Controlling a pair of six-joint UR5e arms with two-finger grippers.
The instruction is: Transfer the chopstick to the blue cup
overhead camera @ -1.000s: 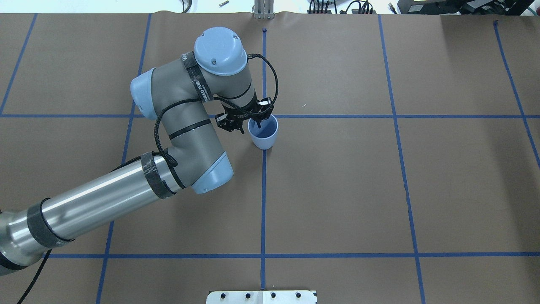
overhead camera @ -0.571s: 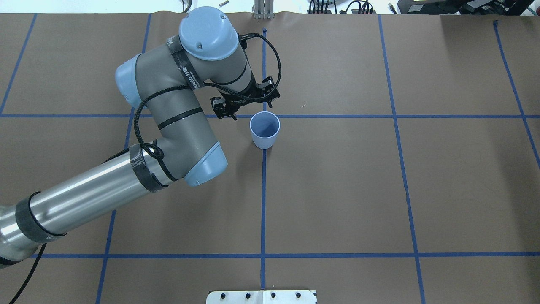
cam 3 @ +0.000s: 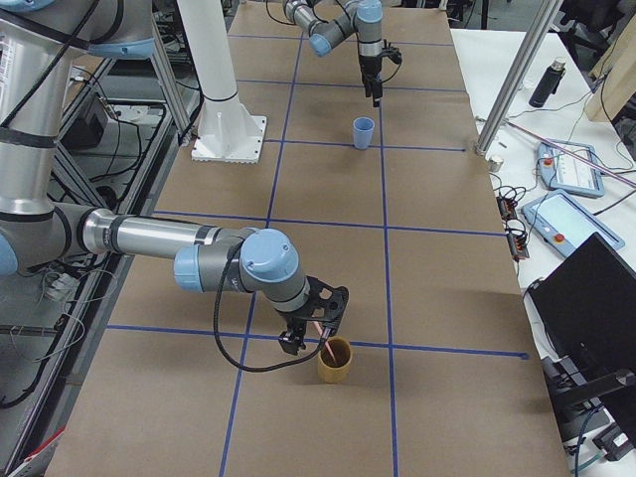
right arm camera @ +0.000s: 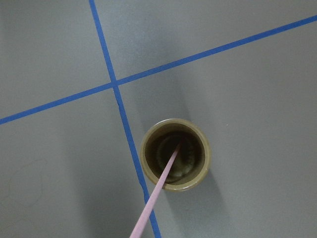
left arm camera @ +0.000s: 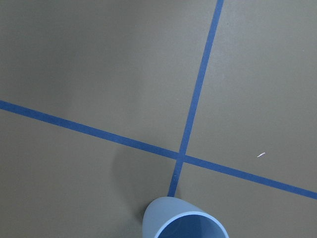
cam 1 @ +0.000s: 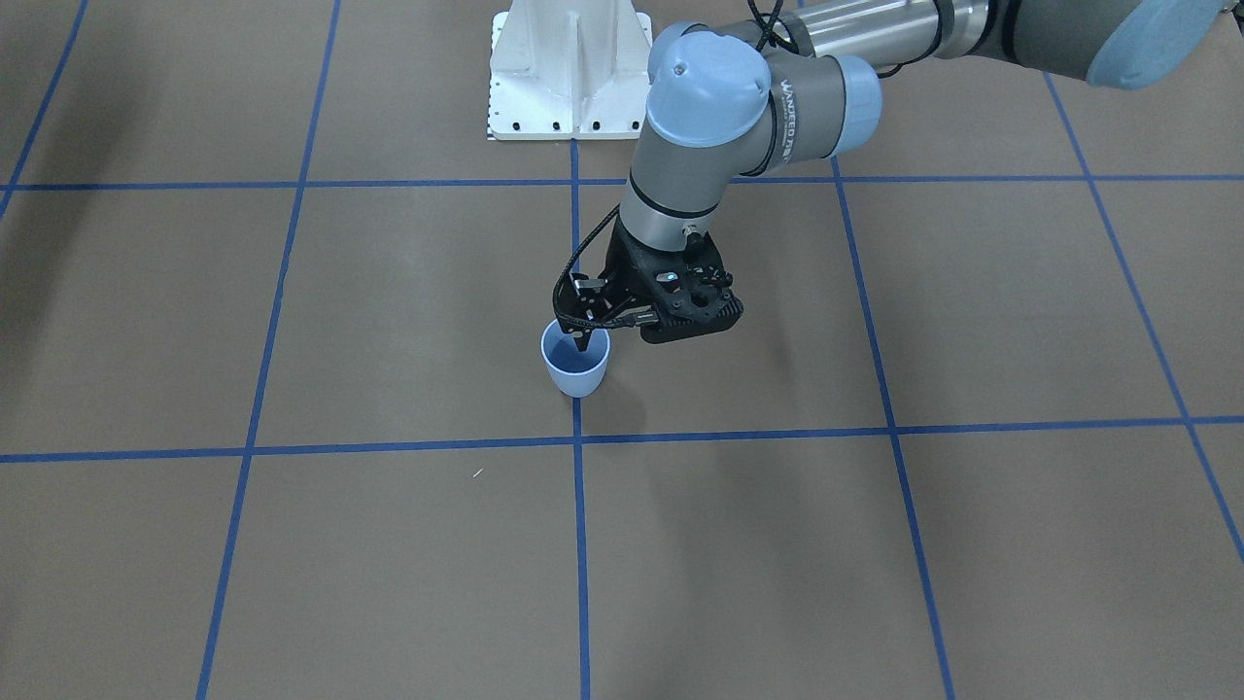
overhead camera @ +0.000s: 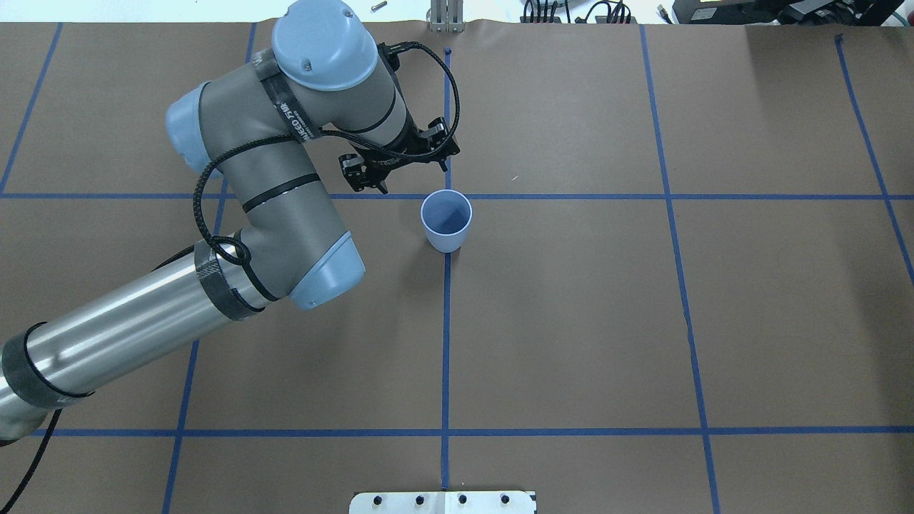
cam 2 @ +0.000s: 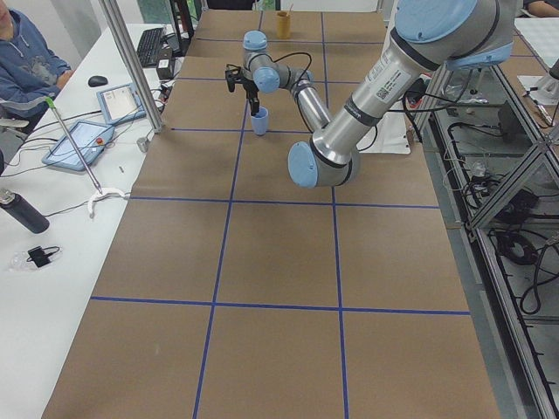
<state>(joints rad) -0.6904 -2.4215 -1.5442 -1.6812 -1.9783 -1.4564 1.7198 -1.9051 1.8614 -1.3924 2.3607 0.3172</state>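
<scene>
Evidently early: thin pink chopstick (right arm camera: 158, 198) not yet in pale-blue plastic cup (overhead camera: 446, 221)

The chopstick leans in a round brown cup (right arm camera: 206, 157), well apart from the blue cup. The right gripper (cam 3: 314, 336) hovers there, wide open and empty. Beside the blue cup, the left gripper (overhead camera: 410, 171) hangs wide open, empty.

Bright, even overhead light covered the brown table paper (overhead camera: 571, 321). The blue cup (overhead camera: 446, 220) threw only a soft, faint shadow. Glare streaked the left arm's metal tube (overhead camera: 121, 335). Wrist views looked slightly soft.
</scene>
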